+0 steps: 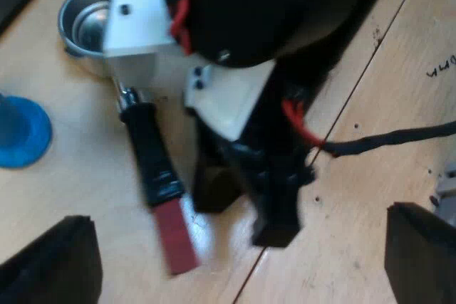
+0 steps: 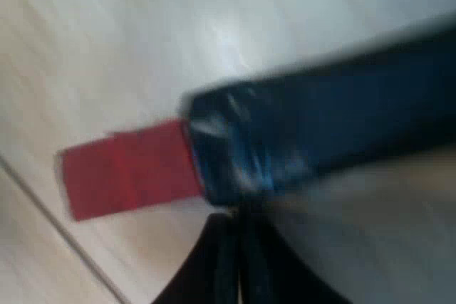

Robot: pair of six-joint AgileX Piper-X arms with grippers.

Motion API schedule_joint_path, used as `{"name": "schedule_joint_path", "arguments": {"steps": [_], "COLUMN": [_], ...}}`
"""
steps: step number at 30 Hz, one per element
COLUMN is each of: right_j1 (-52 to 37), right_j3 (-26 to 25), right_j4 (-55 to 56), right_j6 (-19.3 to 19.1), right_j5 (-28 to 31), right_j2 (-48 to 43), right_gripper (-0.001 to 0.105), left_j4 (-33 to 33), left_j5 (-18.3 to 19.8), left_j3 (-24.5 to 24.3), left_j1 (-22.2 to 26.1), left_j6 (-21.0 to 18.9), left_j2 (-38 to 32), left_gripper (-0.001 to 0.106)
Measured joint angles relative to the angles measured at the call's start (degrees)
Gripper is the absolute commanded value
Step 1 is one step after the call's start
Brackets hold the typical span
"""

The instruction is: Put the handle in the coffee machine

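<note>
The metal holder lies loose on the wooden table, its round basket (image 1: 87,19) empty and facing up. Its dark handle (image 1: 151,158) ends in a red tip (image 1: 176,238). My right gripper (image 1: 246,208) hangs low beside the handle's red end. Seen from the right wrist, the dark handle (image 2: 320,126) and red tip (image 2: 125,169) lie just past my right gripper (image 2: 236,247), whose fingers meet in a shut wedge with nothing between them. My left gripper (image 1: 239,217) is open wide, farther off, with both the holder and the right arm between its fingers.
A blue tamper (image 1: 21,133) stands on the table close to the holder's basket. The tabletop (image 1: 399,90) is pale wood with a seam running past the right arm.
</note>
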Motion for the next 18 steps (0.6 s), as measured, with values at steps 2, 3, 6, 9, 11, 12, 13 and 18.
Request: {"name": "schedule_joint_path", "arguments": {"steps": [2, 3, 6, 9, 11, 12, 13, 18], "right_j1": [0.1, 0.1, 0.1, 0.1, 0.1, 0.1, 0.1, 0.1], "right_j3": [-3.1, -3.8, -6.1, -6.3, -6.3, -6.3, -6.4, -6.8], "right_j4": [-2.1, -2.4, -5.3, -6.0, -6.0, -5.8, -5.5, -1.9], "right_j6": [0.0, 0.0, 0.0, 0.0, 0.0, 0.0, 0.0, -0.4], "right_j5": [1.3, 1.6, 4.1, 4.7, 4.9, 4.9, 4.9, 4.9], "right_j2": [2.9, 3.5, 5.8, 6.1, 6.1, 6.1, 6.1, 5.5], "right_gripper": [0.000, 0.000, 0.000, 0.000, 0.000, 0.000, 0.000, 0.000], "left_j4": [1.1, 1.3, 1.8, 1.8, 1.8, 1.8, 1.8, 1.7], "left_j5": [0.0, 0.0, 0.0, 0.0, 0.0, 0.0, 0.0, -0.2], "left_j3": [-0.4, -0.5, -0.5, -0.5, -0.5, -0.5, -0.5, -0.5], "left_j1": [0.0, 0.0, 0.0, 0.0, 0.0, 0.0, 0.0, 0.0], "left_j6": [0.0, 0.0, 0.0, 0.0, 0.0, 0.0, 0.0, 0.0], "left_j2": [0.0, 0.0, 0.0, 0.0, 0.0, 0.0, 0.0, 0.0], "left_gripper": [0.082, 0.082, 0.082, 0.082, 0.082, 0.082, 0.082, 0.082]}}
